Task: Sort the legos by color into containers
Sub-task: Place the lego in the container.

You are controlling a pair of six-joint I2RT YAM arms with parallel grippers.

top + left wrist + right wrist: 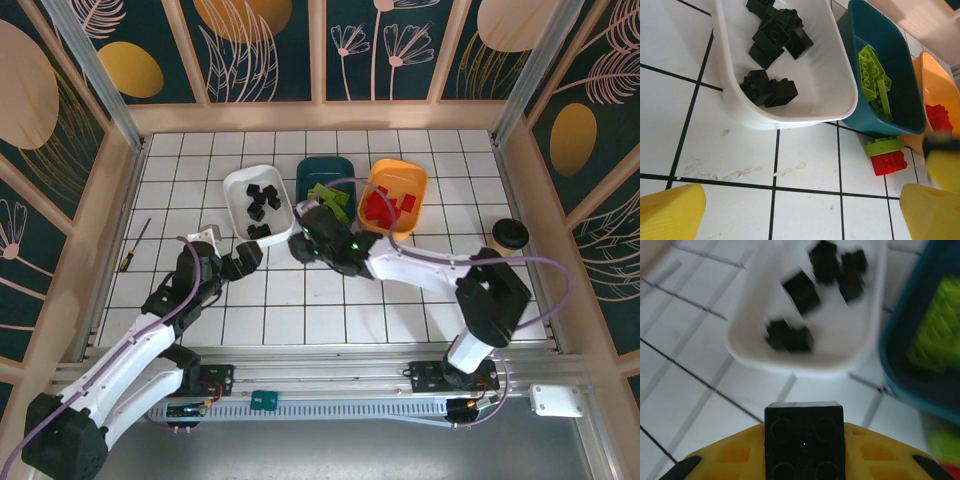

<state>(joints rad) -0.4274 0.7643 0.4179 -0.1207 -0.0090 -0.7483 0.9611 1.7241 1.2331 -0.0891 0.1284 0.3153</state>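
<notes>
The white bin (232, 185) holds several black legos (262, 200). To its right, the teal bin (305, 170) holds lime green legos (328, 195) and the orange bin (420, 185) holds red ones (385, 205). My right gripper (804, 450) is shut on a square black lego (804, 440), just short of the white bin's near wall (860, 345). The left gripper (800, 210) hangs open and empty over bare tile before the white bin (835, 75). A green brick stacked on a red brick (885, 156) lies on the table by the teal bin (890, 45).
A screwdriver (131, 247) lies at the table's left edge. A round cup with a dark lid (510, 234) stands at the right. Frame posts and panel walls enclose the tiled table on three sides.
</notes>
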